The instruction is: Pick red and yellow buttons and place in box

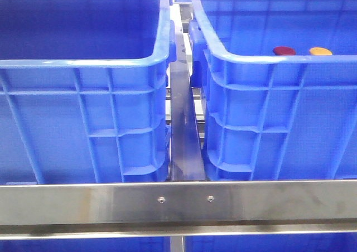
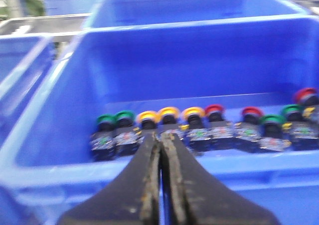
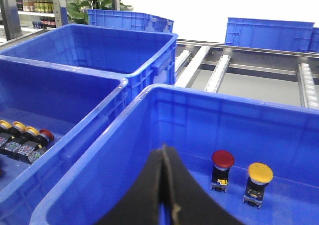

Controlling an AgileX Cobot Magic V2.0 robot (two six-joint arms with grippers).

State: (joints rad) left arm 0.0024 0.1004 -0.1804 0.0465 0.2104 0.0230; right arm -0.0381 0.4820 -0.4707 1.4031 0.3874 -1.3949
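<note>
Two buttons, red (image 3: 223,159) and yellow (image 3: 260,172), stand just beyond the right jaws, inside the box (image 3: 209,98).

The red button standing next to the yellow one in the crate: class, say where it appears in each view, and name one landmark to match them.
Front view: red button, just above the right crate's near rim.
Left wrist view: not in it; only a row of other buttons.
Right wrist view: red button on the near crate's floor.
Shared landmark: the yellow button beside it.

Left end effector (image 2: 161,140) and right end effector (image 3: 164,153) both closed, holding nothing.
</note>
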